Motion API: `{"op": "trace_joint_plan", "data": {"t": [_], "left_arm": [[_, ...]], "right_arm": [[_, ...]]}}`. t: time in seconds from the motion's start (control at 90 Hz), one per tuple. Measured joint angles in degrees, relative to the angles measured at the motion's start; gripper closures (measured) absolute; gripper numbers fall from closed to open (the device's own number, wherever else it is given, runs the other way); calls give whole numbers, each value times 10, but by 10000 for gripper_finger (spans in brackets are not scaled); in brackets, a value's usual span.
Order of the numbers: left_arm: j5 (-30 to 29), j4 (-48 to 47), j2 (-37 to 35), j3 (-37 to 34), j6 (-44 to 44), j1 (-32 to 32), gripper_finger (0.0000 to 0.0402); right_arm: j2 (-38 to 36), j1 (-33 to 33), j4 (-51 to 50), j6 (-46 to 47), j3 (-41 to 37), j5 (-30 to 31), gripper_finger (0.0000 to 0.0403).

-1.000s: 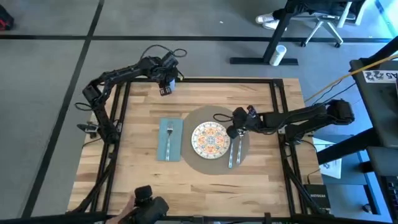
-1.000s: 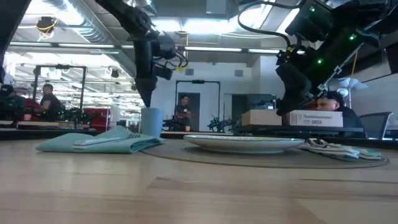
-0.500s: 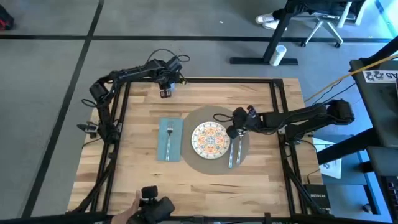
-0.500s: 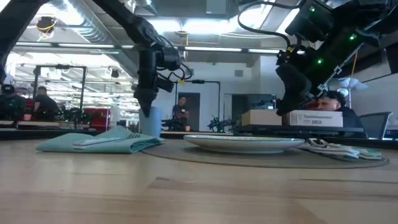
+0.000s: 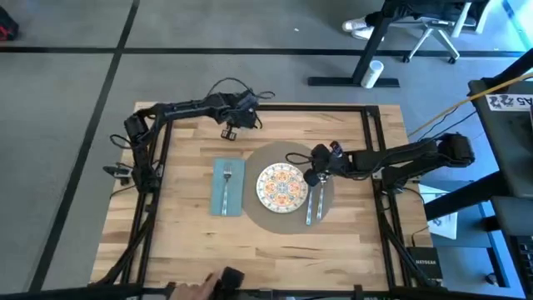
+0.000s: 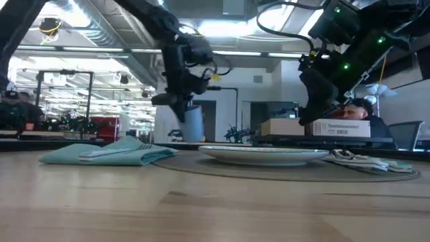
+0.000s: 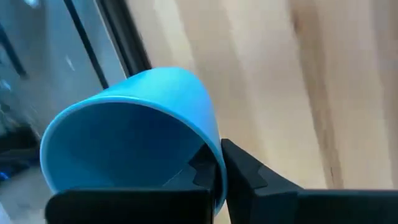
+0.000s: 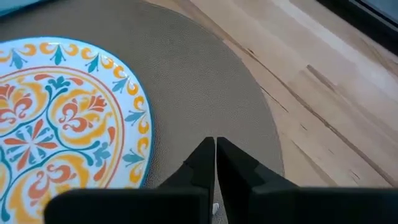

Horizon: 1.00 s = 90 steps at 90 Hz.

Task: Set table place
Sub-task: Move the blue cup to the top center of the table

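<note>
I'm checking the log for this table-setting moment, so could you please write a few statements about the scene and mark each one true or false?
1. The left claw holds a blue cup. True.
2. The fork lies on the patterned plate. False: it lies on the teal napkin, beside the placemat.
3. The right claw is shut, above the placemat next to the plate. True.
4. The blue cup stands upright on the placemat. False: it hangs tilted in the left claw, over the table near its far edge.
5. The plate sits on the round grey-brown placemat. True.
</note>
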Motion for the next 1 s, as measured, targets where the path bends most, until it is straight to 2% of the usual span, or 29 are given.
{"op": "trace_joint_plan", "data": {"t": [0.111,0.222,0.378,0.511,1.0], "left_arm": [[11,-6,1,22,15,-25,401],[33,-50,1,54,15,-42,401],[74,-125,5,97,-18,-50,402],[78,-164,18,128,-47,-48,402],[84,-264,139,311,-156,-63,401]], "right_arm": [[0,0,0,0,0,0,400],[0,0,0,0,0,0,400],[0,0,1,0,0,0,400],[0,0,1,0,0,0,400],[0,0,1,0,0,-4,400]]}}
